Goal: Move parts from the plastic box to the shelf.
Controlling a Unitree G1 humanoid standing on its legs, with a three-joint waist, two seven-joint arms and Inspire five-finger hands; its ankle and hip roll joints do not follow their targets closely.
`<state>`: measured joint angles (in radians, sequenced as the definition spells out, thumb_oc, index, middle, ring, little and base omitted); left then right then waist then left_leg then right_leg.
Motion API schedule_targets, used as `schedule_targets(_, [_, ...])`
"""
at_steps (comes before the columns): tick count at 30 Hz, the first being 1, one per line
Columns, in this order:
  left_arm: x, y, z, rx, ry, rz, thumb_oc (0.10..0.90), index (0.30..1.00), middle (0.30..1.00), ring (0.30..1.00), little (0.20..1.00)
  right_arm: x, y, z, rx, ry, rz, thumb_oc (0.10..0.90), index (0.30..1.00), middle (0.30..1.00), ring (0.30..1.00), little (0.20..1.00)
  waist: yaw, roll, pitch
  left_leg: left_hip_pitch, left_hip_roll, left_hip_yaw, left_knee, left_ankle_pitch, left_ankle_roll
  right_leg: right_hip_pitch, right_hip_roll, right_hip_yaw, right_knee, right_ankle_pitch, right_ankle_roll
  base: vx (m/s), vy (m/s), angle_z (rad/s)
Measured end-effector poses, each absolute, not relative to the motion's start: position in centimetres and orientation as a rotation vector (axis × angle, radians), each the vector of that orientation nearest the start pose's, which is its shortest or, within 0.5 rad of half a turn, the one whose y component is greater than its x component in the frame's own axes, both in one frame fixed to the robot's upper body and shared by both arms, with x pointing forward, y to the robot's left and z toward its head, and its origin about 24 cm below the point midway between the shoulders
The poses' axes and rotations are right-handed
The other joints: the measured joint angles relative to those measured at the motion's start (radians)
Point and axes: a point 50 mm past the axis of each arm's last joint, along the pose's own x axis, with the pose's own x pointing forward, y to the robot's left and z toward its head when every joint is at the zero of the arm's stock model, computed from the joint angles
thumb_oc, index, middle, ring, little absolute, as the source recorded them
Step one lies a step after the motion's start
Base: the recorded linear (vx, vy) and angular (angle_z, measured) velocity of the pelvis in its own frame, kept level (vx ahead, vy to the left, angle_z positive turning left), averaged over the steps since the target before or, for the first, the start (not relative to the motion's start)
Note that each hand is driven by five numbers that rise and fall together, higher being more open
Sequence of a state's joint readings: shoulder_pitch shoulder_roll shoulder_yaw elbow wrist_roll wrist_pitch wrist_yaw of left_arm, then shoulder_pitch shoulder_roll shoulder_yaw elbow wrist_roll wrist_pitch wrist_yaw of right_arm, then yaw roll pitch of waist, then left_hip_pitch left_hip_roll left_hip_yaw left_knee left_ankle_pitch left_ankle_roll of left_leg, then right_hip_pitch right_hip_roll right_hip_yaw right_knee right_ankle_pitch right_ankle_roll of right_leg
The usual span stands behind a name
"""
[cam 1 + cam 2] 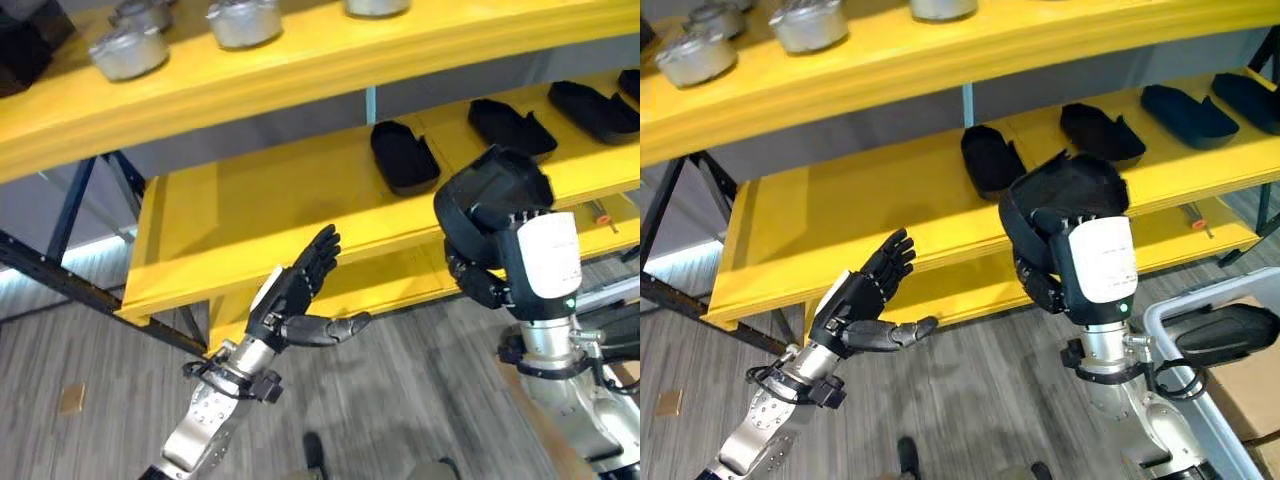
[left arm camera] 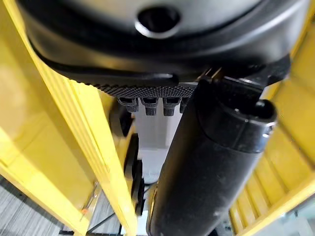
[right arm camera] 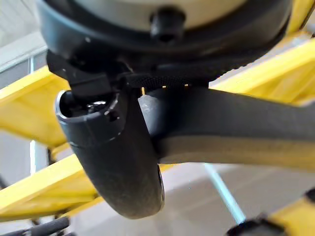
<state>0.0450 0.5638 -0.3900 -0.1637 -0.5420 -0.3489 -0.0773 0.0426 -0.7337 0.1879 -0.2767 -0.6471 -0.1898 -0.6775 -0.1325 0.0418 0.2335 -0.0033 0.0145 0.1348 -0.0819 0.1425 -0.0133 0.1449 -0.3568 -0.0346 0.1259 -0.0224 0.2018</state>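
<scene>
Currently right hand (image 1: pixel 1065 262) is gripping a black part (image 1: pixel 1070 185) (fingers clamped around it) at the yellow shelf (image 1: pixel 840 215) edge; left hand (image 1: pixel 865 300) is hovering, fingers spread.

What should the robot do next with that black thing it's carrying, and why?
Probably carry it forward and set it on the bare stretch of the middle shelf. The right hand holds a black part just in front of that shelf, where similar black parts already lie. The left hand is open.
</scene>
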Motion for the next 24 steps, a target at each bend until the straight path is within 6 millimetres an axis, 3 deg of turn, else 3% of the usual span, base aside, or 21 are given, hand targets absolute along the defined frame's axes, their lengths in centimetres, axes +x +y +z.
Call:
schedule_targets(1, [22.2,15.3,8.1,-0.076,-0.238,-0.469,0.900,1.000,1.000,1.000,1.000,22.0,-19.2,13.2,-1.089,-0.802,-0.169,0.400,0.300,0.300,0.300,0.300,0.012,0.005,0.001,0.018,-0.004,-0.002,0.000,-0.025,0.039,-0.027,-0.002,0.005,0.046,-0.041,0.022,0.15,0.329,0.13])
schedule_targets(2, [22.3,15.6,8.4,-0.072,-0.251,-0.460,0.900,1.000,1.000,1.000,1.000,21.8,-18.6,13.2,-1.089,-0.817,-0.134,0.400,0.300,0.300,0.300,0.300,0.044,0.004,0.000,0.025,-0.009,0.003,-0.001,-0.035,0.049,-0.040,0.054,0.000,-0.017,-0.065,0.004,0.14,0.334,0.01])
schedule_targets(3, [22.2,16.0,8.9,-0.058,-0.269,-0.457,0.900,1.000,1.000,1.000,1.000,21.6,-17.8,13.6,-1.061,-0.847,-0.125,0.400,0.300,0.300,0.300,0.300,0.068,-0.029,-0.002,0.025,-0.036,0.012,0.000,-0.038,0.051,-0.055,0.085,-0.004,-0.069,-0.041,-0.014,0.11,0.273,0.03])
schedule_targets(7, [22.1,15.8,9.1,-0.058,-0.280,-0.459,0.900,1.000,1.000,1.000,1.000,22.1,-15.5,15.2,-0.995,-0.960,-0.087,0.400,0.300,0.300,0.300,0.300,0.106,-0.039,-0.005,0.024,-0.048,0.028,0.000,-0.043,0.048,-0.057,0.064,-0.060,-0.080,0.002,-0.015,0.07,0.175,-0.09])
schedule_targets(13, [22.1,15.8,9.3,-0.057,-0.284,-0.457,0.900,1.000,1.000,1.000,1.000,22.5,-15.0,15.8,-0.991,-0.995,-0.082,0.400,0.300,0.300,0.300,0.300,0.127,-0.052,-0.012,0.025,-0.051,0.026,0.000,-0.046,0.057,-0.047,0.069,-0.099,-0.087,0.044,-0.028,0.03,0.171,0.04])
schedule_targets(15, [22.2,15.8,9.3,-0.056,-0.285,-0.464,0.900,1.000,1.000,1.000,1.000,22.7,-14.7,15.9,-0.996,-0.999,-0.072,0.400,0.300,0.300,0.300,0.300,0.133,-0.052,-0.012,0.025,-0.051,0.033,0.000,-0.048,0.061,-0.057,0.068,-0.135,-0.065,0.047,-0.027,0.00,0.213,-0.17])
schedule_targets(16, [22.1,15.8,9.1,-0.055,-0.278,-0.469,0.900,1.000,1.000,1.000,1.000,23.0,-14.0,16.0,-1.024,-1.013,-0.039,0.400,0.300,0.300,0.300,0.300,0.145,-0.050,-0.013,0.038,-0.033,0.057,0.000,-0.054,0.061,-0.085,0.070,-0.211,-0.012,0.051,-0.032,0.00,0.134,-0.39])
schedule_targets(17, [22.0,15.8,9.1,-0.056,-0.276,-0.469,0.900,1.000,1.000,1.000,1.000,23.1,-13.7,16.0,-1.039,-1.028,-0.017,0.400,0.300,0.300,0.300,0.300,0.159,-0.051,-0.013,0.047,-0.028,0.070,0.000,-0.064,0.065,-0.092,0.067,-0.238,0.006,0.055,-0.038,0.01,0.106,-0.49])
schedule_targets(20, [22.0,15.8,9.0,-0.059,-0.276,-0.467,0.900,1.000,1.000,1.000,1.000,22.9,-12.9,16.1,-1.065,-1.078,0.043,0.400,0.300,0.300,0.300,0.300,0.168,-0.054,-0.015,0.056,-0.035,0.073,-0.004,-0.080,0.069,-0.102,0.058,-0.257,0.039,0.054,-0.056,0.03,-0.003,-0.15])
schedule_targets(21, [22.0,15.8,9.1,-0.062,-0.278,-0.467,0.900,1.000,1.000,1.000,1.000,22.8,-12.8,16.1,-1.076,-1.091,0.057,0.400,0.300,0.300,0.300,0.300,0.158,-0.052,-0.017,0.057,-0.033,0.049,0.000,-0.073,0.074,-0.115,0.078,-0.227,0.055,0.020,-0.054,0.05,-0.025,0.67])
schedule_targets(22, [22.2,15.7,9.4,-0.064,-0.292,-0.479,0.900,1.000,1.000,1.000,1.000,22.4,-12.8,15.8,-1.137,-1.128,0.126,0.400,0.300,0.300,0.300,0.300,0.137,-0.068,-0.032,0.020,-0.017,-0.003,-0.001,-0.055,0.077,-0.134,0.210,-0.112,0.036,-0.050,-0.095,0.05,-0.036,0.74])
schedule_targets(23, [22.2,15.8,9.4,-0.060,-0.289,-0.479,0.900,1.000,1.000,1.000,1.000,22.4,-12.8,15.8,-1.161,-1.138,0.153,0.400,0.300,0.300,0.300,0.300,0.143,-0.081,-0.041,0.011,-0.027,-0.005,-0.001,-0.050,0.081,-0.127,0.221,-0.122,-0.005,-0.055,-0.114,0.06,-0.051,0.77])
schedule_targets(24, [22.0,15.7,9.2,-0.066,-0.281,-0.479,0.900,1.000,1.000,1.000,1.000,22.4,-12.8,15.8,-1.181,-1.145,0.181,0.400,0.300,0.300,0.300,0.300,0.140,-0.073,-0.048,0.001,-0.027,-0.021,-0.001,-0.044,0.076,-0.112,0.235,-0.117,-0.028,-0.035,-0.111,0.05,-0.048,0.25])
